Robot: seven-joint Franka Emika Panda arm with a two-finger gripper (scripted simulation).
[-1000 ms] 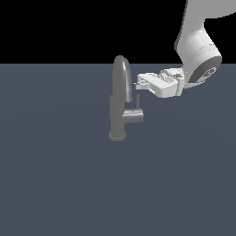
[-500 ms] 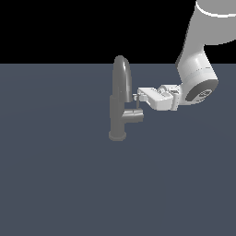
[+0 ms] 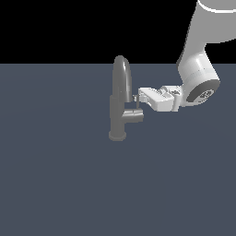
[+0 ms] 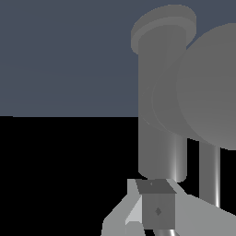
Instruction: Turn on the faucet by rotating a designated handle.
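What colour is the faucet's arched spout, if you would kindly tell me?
Plain grey metallic, like the whole faucet; it shows best in the exterior view.

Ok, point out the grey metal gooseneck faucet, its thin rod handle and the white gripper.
grey metal gooseneck faucet (image 3: 117, 120): exterior view, cylindrical body.
thin grey rod handle (image 3: 137, 103): exterior view, mid-rod.
white gripper (image 3: 139, 97): exterior view, between its fingers.

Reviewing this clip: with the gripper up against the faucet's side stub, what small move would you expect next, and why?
Probably a short push sideways against the handle to start it rotating. In the exterior view the gripper has its fingertips right at the thin rod standing up from the side stub of the faucet, beside the arched spout. Whether the fingertips already touch the rod, or enclose it, cannot be told from either view.
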